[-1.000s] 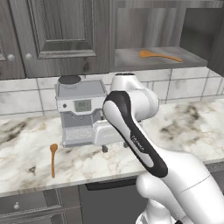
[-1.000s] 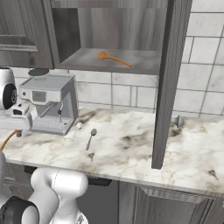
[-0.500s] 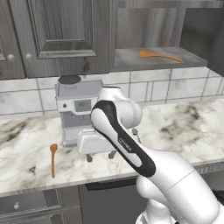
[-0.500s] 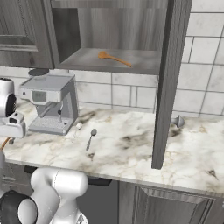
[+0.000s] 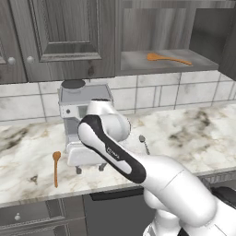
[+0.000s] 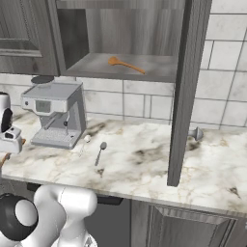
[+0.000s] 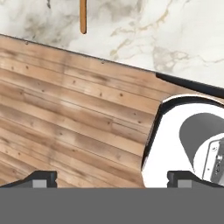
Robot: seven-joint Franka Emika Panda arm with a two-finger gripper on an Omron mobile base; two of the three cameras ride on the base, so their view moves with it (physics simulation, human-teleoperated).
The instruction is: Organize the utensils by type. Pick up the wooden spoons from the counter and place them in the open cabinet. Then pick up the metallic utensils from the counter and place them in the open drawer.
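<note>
One orange-brown wooden spoon [image 5: 56, 168] lies on the marble counter [image 5: 184, 133] left of the coffee machine, near the front edge. The end of its handle [image 7: 83, 17] shows at the top of the hand view. Another wooden spoon [image 5: 168, 58] [image 6: 126, 64] lies on the shelf of the open cabinet [image 6: 144, 72]. Two metallic spoons lie right of the machine, a darker one [image 6: 100, 152] [image 5: 144, 144] and a pale one [image 6: 86, 141]. My gripper [image 7: 111, 180] is open and holds nothing. It hangs past the counter's front edge, over the floor. The open drawer is out of view.
A grey coffee machine [image 5: 78, 115] [image 6: 55, 113] stands at the back of the counter, with my arm's elbow [image 5: 103, 138] in front of it. The open cabinet door [image 6: 185, 87] juts out over the counter. A small metal knob [image 6: 195, 133] sits on the door.
The arm has swung left and down across the front of the coffee machine, toward the counter's front edge. The gripper has stayed open. The spoons have not moved.
</note>
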